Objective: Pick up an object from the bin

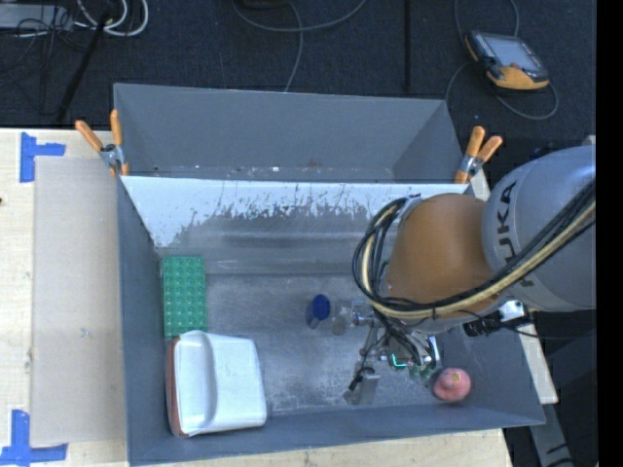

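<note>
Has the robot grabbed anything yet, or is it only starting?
Nothing looks picked yet: the green studded plate, white tub, small blue piece and pink ball all lie on the bin floor. In hand: the pincer hangs low near the front wall, between the blue piece and the ball. Left: grip one thing and lift it out.

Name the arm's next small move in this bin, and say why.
Probably a short sideways shift toward the pink round thing at the bin's lower right. The gripper sits over bare floor, with that thing close beside it and the small blue thing on its other side.
</note>
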